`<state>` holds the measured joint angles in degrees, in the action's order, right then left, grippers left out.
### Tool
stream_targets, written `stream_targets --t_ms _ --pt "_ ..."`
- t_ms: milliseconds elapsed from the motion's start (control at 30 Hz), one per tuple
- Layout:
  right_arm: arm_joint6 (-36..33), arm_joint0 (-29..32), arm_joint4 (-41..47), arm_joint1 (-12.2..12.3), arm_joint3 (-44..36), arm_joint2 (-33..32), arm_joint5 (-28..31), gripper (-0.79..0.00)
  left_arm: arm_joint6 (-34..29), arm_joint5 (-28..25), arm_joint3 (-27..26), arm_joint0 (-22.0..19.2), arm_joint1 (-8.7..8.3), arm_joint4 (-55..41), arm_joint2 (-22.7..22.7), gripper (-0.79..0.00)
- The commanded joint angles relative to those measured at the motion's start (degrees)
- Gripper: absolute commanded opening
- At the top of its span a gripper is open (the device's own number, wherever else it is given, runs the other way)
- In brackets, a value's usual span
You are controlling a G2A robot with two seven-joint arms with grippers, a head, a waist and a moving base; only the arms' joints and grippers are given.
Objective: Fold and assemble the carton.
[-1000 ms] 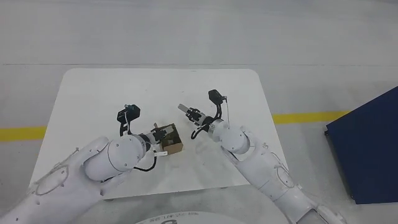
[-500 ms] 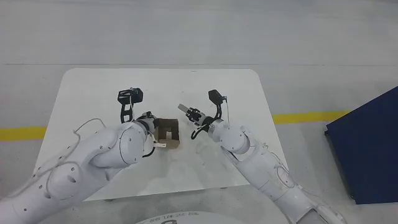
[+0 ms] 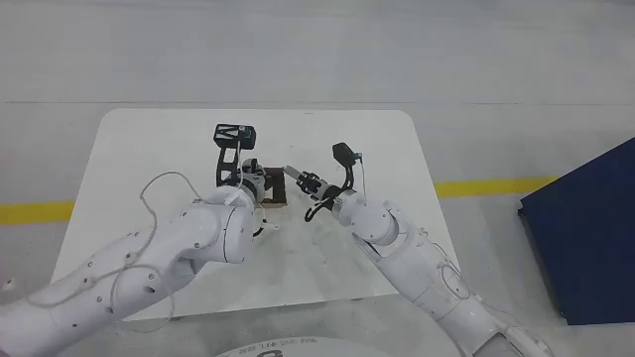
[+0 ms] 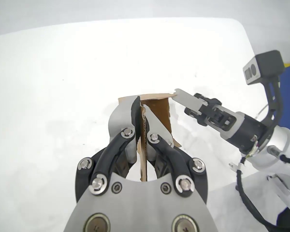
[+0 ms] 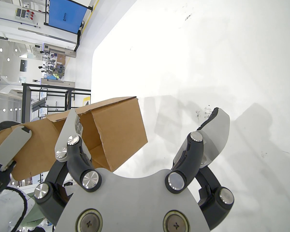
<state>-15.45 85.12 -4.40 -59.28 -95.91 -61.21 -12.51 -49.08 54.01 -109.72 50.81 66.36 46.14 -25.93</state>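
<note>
A small brown carton (image 3: 275,187), partly folded with an open end, is held above the middle of the white table (image 3: 149,159). My left gripper (image 4: 140,106) is shut on one of its cardboard walls (image 4: 142,141). My right gripper (image 3: 297,175) sits just right of the carton and is open. In the right wrist view one of its fingers (image 5: 71,121) lies against the carton (image 5: 118,126) at the open end, and the other finger (image 5: 215,121) hangs free over the table. The left wrist view shows a right fingertip (image 4: 183,97) touching the carton's far corner.
The table's rounded far right corner (image 3: 402,117) lies beyond the grippers. A blue panel (image 3: 595,228) stands on the floor to the right of the table. A yellow floor line (image 3: 496,186) runs past it.
My left arm has carried the carton away from the near side toward the table's middle, turning it, until it meets the right gripper. The right arm has stayed still.
</note>
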Motion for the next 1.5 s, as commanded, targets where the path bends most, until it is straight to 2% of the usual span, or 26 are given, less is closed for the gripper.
stream_targets --t_ms 0,133,267,367,467,567,667,867,1167,1467 --pt "0.0 0.0 0.0 0.0 0.0 0.0 0.0 0.0 -0.1 -0.84 2.51 -0.6 0.64 -0.83 -0.2 -0.785" --pt "1.2 0.42 0.45 -0.16 0.19 -0.29 0.63 0.0 -1.28 -0.9 6.8 -1.69 1.56 0.59 0.34 -0.785" --pt "1.54 1.91 1.01 -0.12 0.72 -1.45 4.71 0.0 -1.64 -1.94 9.43 -2.3 2.48 1.97 0.97 -0.785" --pt "-0.19 0.94 1.65 -0.3 1.08 -1.55 1.57 0.0 -1.34 -2.72 10.81 -2.62 3.2 3.28 1.41 -0.785" --pt "-0.46 -1.88 2.78 -0.98 1.54 -0.59 -4.49 0.0 -1.24 -3.67 11.45 -2.84 3.91 3.73 1.41 -0.785" --pt "-0.97 -4.69 3.89 -1.73 2.69 0.84 -7.48 0.0 -0.75 -4.27 12.4 -2.89 4.5 4.3 1.07 -0.785" --pt "0.97 -7.0 6.25 -2.69 4.25 1.92 -11.8 0.0 -0.86 -4.66 13.59 -2.72 4.99 4.98 0.85 -0.785" --pt "1.02 -11.46 4.35 -4.24 6.54 6.32 -18.79 0.0 -1.89 -5.86 14.16 -1.89 5.7 5.48 -0.22 -0.785" --pt "-0.02 -13.65 -3.04 -5.22 7.1 11.2 -21.06 0.0 -2.48 -7.06 15.23 -0.28 6.42 6.03 -2.09 -0.785" --pt "-1.14 -15.3 -9.67 -6.11 7.77 14.42 -26.25 0.0 -3.1 -7.38 15.43 1.2 7.09 6.43 -4.29 -0.785"
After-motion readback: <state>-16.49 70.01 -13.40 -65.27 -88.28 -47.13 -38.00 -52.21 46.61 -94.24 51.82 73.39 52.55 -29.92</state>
